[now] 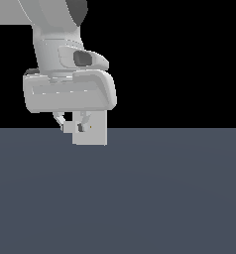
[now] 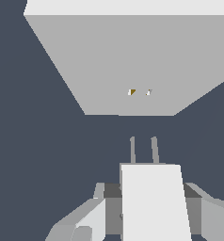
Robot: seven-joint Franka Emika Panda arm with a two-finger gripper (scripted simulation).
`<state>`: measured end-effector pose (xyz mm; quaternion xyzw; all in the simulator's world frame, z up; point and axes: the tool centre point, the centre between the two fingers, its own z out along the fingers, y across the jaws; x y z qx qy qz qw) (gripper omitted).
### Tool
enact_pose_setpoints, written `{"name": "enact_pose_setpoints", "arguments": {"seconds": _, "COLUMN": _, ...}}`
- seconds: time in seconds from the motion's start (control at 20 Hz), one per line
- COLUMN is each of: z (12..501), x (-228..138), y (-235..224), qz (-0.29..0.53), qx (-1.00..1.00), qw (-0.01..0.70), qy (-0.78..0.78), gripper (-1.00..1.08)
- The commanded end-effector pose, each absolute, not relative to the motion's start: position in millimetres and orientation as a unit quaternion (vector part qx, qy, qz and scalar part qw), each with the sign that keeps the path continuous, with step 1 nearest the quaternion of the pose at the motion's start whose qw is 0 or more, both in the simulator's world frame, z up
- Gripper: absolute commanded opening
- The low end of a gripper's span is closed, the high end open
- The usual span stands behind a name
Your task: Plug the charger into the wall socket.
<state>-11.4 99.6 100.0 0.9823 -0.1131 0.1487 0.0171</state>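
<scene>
Right, I've got the charger point(image 2: 154, 202) pinched between my fingers point(image 2: 92, 219), gripper point(image 1: 73, 127) clamped narrow across its flat sides, well back from the prongs. It's a stiff little block, light by the look of it, smooth-faced (so it could twist if I nudge it crooked). In the wrist view its two prongs point at the wall socket point(image 2: 132, 61), near but not touching, lined up just off the twin holes. In the exterior view the socket sits behind my fingers.
</scene>
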Motion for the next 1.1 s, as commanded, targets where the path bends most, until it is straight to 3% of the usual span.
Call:
{"name": "enact_pose_setpoints", "arguments": {"seconds": 0.0, "z": 100.0, "x": -10.6, "y": 99.4, "qz": 0.149, "qx": 0.982, "qw": 0.017, "qy": -0.113, "gripper": -1.0}}
{"name": "enact_pose_setpoints", "arguments": {"seconds": 1.05, "z": 100.0, "x": 37.4, "y": 87.9, "qz": 0.148, "qx": 0.982, "qw": 0.017, "qy": -0.114, "gripper": -1.0}}
